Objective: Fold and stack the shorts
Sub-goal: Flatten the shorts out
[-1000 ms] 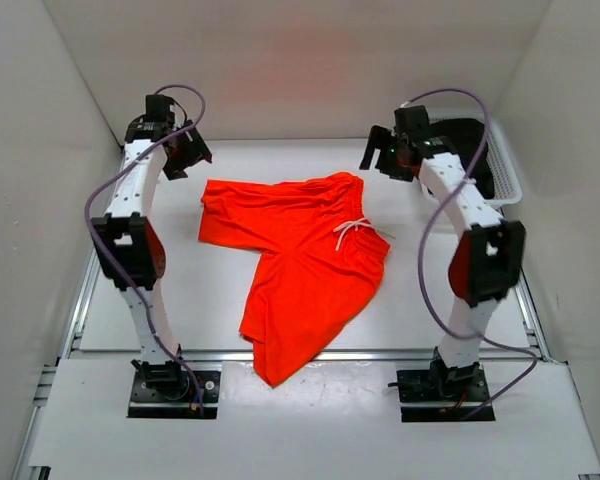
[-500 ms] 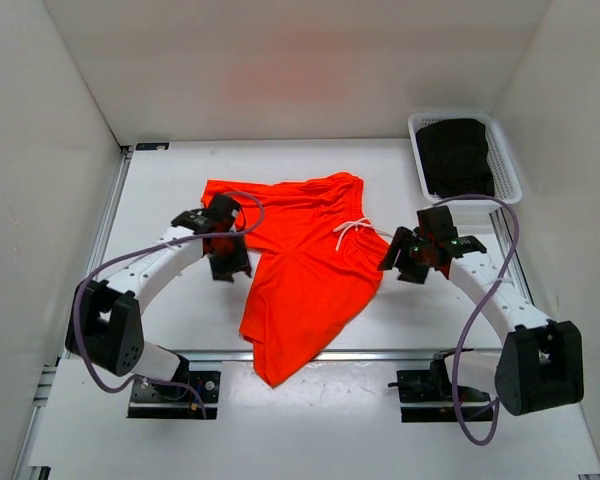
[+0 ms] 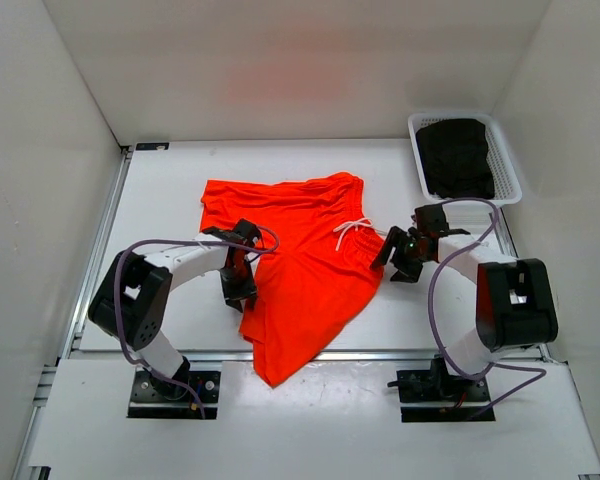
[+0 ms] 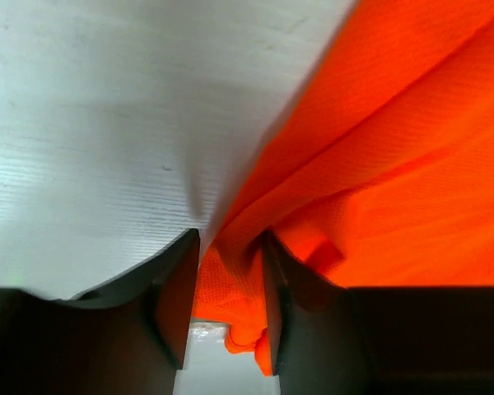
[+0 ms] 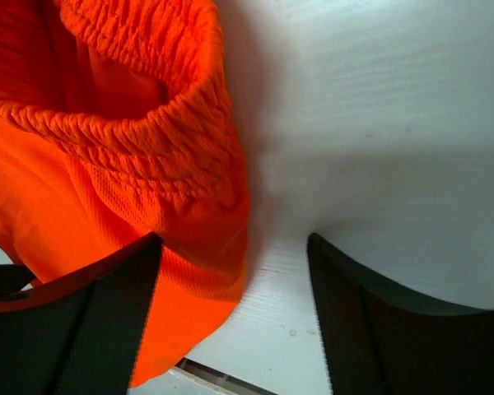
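One pair of shorts (image 3: 310, 250) lies spread in the middle of the worktop (image 3: 170, 190), with one leg trailing toward the near edge. At its left edge the left fingers (image 4: 174, 313) are nearly closed and pinch a fold of orange fabric between them. At the right edge the right fingers (image 5: 90, 321) stand wide apart. The gathered waistband (image 5: 148, 132) lies between them and under one of them, not gripped. The white cord (image 3: 352, 230) rests on the fabric near that side. Well apart, in the far right corner, a white basket (image 3: 507, 165) holds dark cloth (image 3: 458, 155). White walls (image 3: 40, 150) close in on three sides.
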Controlling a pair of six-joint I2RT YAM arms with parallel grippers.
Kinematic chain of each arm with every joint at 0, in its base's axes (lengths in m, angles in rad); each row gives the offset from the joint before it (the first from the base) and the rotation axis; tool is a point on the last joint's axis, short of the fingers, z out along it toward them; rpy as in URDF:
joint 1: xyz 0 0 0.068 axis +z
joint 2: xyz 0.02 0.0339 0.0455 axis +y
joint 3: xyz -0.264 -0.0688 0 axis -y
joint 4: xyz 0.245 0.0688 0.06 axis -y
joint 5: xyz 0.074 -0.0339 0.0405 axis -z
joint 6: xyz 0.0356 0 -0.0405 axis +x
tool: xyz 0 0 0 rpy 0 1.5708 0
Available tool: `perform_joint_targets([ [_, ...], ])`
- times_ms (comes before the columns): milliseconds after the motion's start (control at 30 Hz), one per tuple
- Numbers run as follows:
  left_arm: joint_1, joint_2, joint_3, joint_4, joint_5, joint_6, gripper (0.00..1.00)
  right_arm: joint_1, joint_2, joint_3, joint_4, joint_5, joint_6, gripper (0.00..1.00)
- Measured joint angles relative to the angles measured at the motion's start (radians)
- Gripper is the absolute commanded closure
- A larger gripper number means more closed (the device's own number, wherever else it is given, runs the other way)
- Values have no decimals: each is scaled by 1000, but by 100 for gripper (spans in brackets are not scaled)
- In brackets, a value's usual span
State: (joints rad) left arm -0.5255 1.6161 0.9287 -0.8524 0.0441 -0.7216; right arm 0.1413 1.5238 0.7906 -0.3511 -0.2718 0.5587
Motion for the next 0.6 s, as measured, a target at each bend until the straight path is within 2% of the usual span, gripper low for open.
perform_joint_targets([
  [33, 0, 0, -6, -1, -2, -5, 70, 0, 11, 0, 11, -6, -1, 31],
  [67, 0, 0, -10, -1, -3, -8, 90, -1, 19, 1, 19, -14, -2, 38],
  [100, 0, 0, -13, -1, -3, -12, 90, -1, 25, 3, 28, -18, -5, 49],
  [167, 5, 0, -15, 0, -7, -8, 90, -2, 40, 11, 41, -23, -7, 64],
  [200, 7, 0, -15, -2, -9, -4, 90, -2, 48, 16, 46, -23, -10, 77],
  [300, 30, 0, -5, -27, -32, 8, 90, -2, 64, 27, 63, -24, -9, 100],
  [467, 138, 2, 105, -106, -80, 52, 90, -2, 69, 34, 67, -23, 2, 100],
  [600, 265, 68, 274, -139, -112, 101, 90, 8, 68, 34, 65, -18, 27, 100],
])
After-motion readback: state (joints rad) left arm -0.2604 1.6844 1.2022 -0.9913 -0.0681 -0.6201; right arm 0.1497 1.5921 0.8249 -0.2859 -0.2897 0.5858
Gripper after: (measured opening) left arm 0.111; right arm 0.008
